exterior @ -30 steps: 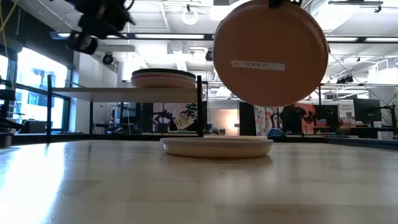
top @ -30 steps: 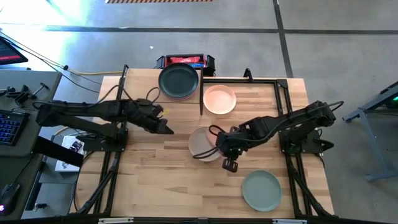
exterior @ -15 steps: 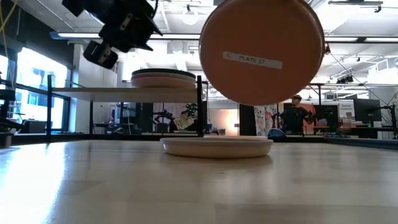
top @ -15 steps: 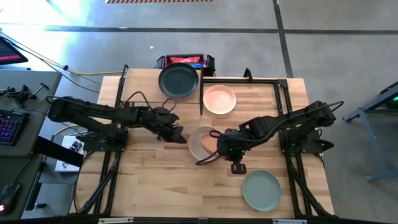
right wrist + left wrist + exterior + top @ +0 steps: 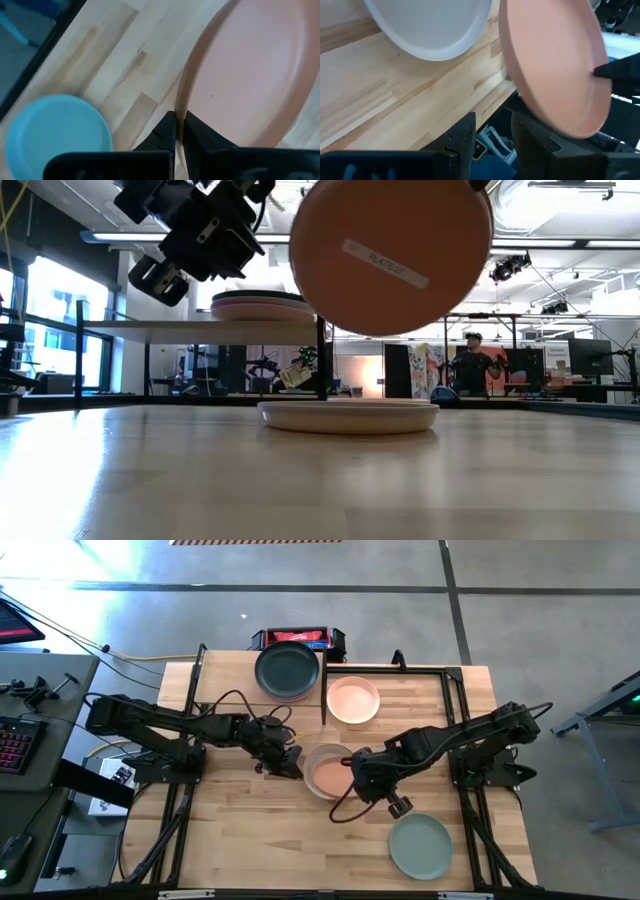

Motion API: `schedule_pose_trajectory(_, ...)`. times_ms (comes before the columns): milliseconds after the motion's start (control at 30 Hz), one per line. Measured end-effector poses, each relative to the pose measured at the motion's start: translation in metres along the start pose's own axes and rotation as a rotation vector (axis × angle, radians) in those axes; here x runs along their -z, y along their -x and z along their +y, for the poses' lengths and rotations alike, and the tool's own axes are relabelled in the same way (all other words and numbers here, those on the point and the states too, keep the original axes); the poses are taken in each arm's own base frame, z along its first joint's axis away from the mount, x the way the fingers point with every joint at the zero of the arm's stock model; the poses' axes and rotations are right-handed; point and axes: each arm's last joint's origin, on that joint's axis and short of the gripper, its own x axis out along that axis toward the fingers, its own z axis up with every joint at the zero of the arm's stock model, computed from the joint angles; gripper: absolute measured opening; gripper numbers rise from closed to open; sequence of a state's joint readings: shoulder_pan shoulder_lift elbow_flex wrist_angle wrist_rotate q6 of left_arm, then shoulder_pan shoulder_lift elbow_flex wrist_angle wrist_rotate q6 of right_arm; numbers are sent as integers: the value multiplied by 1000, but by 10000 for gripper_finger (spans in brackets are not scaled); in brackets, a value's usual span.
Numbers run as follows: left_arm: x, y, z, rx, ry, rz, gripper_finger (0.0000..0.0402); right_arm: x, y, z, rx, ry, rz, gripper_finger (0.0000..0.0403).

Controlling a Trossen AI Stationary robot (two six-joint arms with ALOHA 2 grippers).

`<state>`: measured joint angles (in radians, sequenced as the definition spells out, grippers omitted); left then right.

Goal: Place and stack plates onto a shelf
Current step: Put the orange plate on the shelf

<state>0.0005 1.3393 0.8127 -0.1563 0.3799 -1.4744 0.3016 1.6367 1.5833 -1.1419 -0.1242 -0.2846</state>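
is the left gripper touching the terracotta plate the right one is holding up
Apart. In the left wrist view the left gripper stands open with bare table showing between its fingertips and the terracotta plate, which the right gripper pinches by the rim.

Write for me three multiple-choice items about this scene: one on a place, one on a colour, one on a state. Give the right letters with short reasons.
1. Where is the dark green round plate?
A. flat on the tabletop
B. on the floor
C. on top of the stack on the small light-wood shelf

2. What colour is the tilted round plate that the right gripper holds in the air?
A. sage green
B. terracotta
C. white

3. How is the left gripper?
A. open, holding nothing
B. shut on a plate's rim
C. shut on a shelf post

Answers:
1 C: the high view shows it uppermost on the shelf.
2 B: the low view shows its terracotta underside above the table.
3 A: the left wrist view shows a free gap between its fingers.
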Motion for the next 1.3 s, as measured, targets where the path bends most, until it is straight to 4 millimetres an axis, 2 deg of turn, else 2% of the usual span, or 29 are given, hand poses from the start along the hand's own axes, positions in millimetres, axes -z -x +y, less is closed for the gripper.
schedule_pose_trajectory(367, -6, 3, -5, 59, 90, -19, 115, 0, 0, 0, 9, 157, 3, 0)
schedule_pose_trajectory(667, -6, 0, -3, 43, 164, -21, 115, -1, 0, -1, 25, 194, -1, 0)
schedule_pose_trajectory(1300, -13, -15, -4, 76, 141, -22, 113, -4, 1, -13, 97, 144, -44, 0)
